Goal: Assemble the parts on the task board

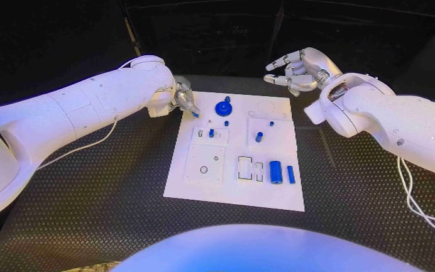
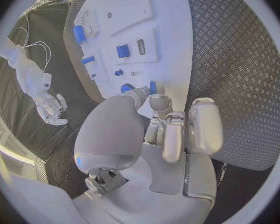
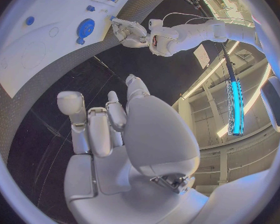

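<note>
— Black ribbed table (image 1: pixel 100 209) runs wide on both sides of the white task board (image 1: pixel 227 193), which lies in the frame's middle; dark matting shows all round its edges.

— And the hands?

— Left hand (image 1: pixel 184 101) sits at the board's upper-left edge, pinching a small blue part (image 2: pixel 153 87) between its fingertips. Right hand (image 1: pixel 297 71) hangs above the upper-right corner, off the board, fingers spread, holding nothing.

— Other parts?

— A round blue piece (image 1: pixel 223 106) near the top edge; two blue cylinders (image 1: pixel 275 172) lower right.
</note>
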You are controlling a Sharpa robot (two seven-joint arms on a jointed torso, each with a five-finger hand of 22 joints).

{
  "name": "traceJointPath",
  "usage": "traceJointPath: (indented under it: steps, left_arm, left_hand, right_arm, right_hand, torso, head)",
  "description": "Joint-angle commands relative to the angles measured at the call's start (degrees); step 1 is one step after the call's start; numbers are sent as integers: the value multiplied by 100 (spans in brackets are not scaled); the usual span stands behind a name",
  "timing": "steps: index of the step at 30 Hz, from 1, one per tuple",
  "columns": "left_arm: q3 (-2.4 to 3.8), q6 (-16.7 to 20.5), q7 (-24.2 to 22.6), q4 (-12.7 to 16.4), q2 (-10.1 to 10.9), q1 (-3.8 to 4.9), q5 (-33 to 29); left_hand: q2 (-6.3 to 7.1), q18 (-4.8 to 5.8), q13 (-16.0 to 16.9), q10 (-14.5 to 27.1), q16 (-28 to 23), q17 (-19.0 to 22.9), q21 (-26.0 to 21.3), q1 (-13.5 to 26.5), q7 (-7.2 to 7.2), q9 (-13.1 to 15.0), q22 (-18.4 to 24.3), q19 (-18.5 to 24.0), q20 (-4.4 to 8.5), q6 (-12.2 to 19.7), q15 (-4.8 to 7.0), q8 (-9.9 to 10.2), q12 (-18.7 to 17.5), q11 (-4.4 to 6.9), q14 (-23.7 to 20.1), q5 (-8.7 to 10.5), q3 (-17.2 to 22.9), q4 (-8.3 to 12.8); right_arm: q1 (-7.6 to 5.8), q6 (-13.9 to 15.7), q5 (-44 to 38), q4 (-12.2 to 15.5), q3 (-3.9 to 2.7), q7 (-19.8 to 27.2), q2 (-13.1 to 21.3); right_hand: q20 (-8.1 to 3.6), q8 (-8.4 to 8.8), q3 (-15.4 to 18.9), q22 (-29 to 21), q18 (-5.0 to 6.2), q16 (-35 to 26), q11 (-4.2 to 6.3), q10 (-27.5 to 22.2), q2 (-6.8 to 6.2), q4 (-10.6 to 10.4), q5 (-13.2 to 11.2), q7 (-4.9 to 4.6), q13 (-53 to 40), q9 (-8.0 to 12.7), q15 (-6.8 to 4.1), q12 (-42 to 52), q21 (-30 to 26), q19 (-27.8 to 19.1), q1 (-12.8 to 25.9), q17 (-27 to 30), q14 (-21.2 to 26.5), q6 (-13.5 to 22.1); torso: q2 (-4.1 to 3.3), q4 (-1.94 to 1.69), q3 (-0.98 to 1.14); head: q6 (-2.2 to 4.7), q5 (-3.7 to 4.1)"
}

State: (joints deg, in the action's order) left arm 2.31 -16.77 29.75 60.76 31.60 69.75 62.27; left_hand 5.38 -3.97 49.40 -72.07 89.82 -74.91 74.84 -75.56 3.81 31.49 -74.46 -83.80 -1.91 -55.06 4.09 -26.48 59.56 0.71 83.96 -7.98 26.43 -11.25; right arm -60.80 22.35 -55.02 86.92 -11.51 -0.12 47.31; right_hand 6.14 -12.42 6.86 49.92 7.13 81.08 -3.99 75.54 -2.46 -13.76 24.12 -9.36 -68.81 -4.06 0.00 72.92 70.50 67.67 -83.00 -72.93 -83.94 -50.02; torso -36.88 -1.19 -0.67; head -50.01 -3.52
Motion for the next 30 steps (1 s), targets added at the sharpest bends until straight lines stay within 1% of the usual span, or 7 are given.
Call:
traceJointPath:
  steps: [1, 6, 10, 14, 18, 21, 30]
  left_arm:
    - [7, 484, -47, 389, 206, 5, -422]
    - [5, 897, -33, 1128, 644, -58, -521]
    - [2, 1234, -38, 1589, 914, -167, -543]
    - [-3, 1573, -49, 1962, 1127, -331, -438]
    - [-5, 1859, -59, 2157, 1228, -504, -187]
    - [-5, 1986, -61, 2227, 1241, -588, -42]
    - [-6, 1925, 1, 2254, 1178, -669, 389]
  left_hand:
    - [16, 4, 16, -48, 18, -1509, -27, 96, -3, 38, -8, -39, -15, -8, 6, -56, 45, -3, 604, 27, 935, 863]
    - [66, 8, 84, -102, 18, -1509, -15, 201, -15, 84, -30, -50, -7, -6, 16, -123, 110, 9, 604, 26, 1096, 923]
    - [98, 13, 137, -144, 18, -1509, 4, 270, -25, 115, -55, -62, 1, -5, 23, -173, 162, 18, 604, 5, 1194, 959]
    - [123, 16, 156, -162, 18, -1509, 14, 326, -31, 140, -70, -70, 6, 4, 28, -215, 185, 23, 604, -16, 1267, 983]
    - [147, 18, 192, -188, 18, -1509, 22, 375, -38, 163, -82, -77, 11, 11, 34, -258, 220, 30, 604, -24, 1335, 1004]
    - [157, 20, 211, -199, 18, -1509, 31, 397, -41, 173, -92, -82, 14, 15, 37, -279, 238, 33, 604, -25, 1368, 1014]
    - [182, 20, 272, -234, 18, -1509, 29, 456, -50, 192, -96, -85, 23, 32, 46, -340, 297, 42, 604, -29, 1453, 1037]
  right_arm:
    - [-10, -30, 19, 8, -5, 29, 9]
    - [-10, -33, 27, -10, -4, 32, 13]
    - [-10, -35, 31, -28, -4, 35, 12]
    - [-10, -43, 33, -47, -4, 34, 7]
    - [-9, -50, 33, -64, -4, 38, -5]
    - [-9, -53, 33, -71, -3, 40, -10]
    - [-8, -61, 37, -85, -3, 43, -15]
  right_hand:
    - [-28, -27, 5, -5, 42, -20, 4, 21, 75, -1, 36, 35, -2, 6, -41, 16, -38, 18, 2, -5, -251, 12]
    - [-28, -27, 5, -5, 42, -20, 4, 21, 75, -1, 36, 35, -2, 6, -41, 16, -38, 18, 2, -5, -251, 12]
    - [-28, -30, 5, -5, 42, -21, 5, 22, 77, 0, 46, 36, -2, 6, -42, 17, -39, 20, -1, -6, -251, 11]
    - [-28, -30, 4, -5, 42, -21, 5, 22, 78, 0, 48, 36, -2, 6, -42, 17, -39, 20, -2, -6, -252, 10]
    - [-28, -30, 4, -5, 42, -21, 5, 22, 78, 0, 48, 36, -2, 6, -42, 17, -39, 20, -2, -6, -252, 10]
    - [-28, -30, 4, -5, 42, -21, 5, 22, 78, 0, 48, 36, -2, 6, -42, 17, -39, 20, -2, -6, -252, 10]
    - [-28, -30, 4, -5, 42, -21, 5, 22, 78, 0, 48, 36, -2, 6, -42, 17, -39, 20, -2, -6, -252, 10]
  torso:
    - [1, -4, 2]
    - [4, -9, 3]
    - [3, -8, 4]
    - [2, -16, -2]
    - [1, -7, -4]
    - [-4, -1, -6]
    - [-9, 6, -1]
  head:
    - [1, -6]
    - [1, -32]
    - [1, -48]
    - [1, -55]
    - [1, -72]
    - [1, -70]
    - [1, -79]
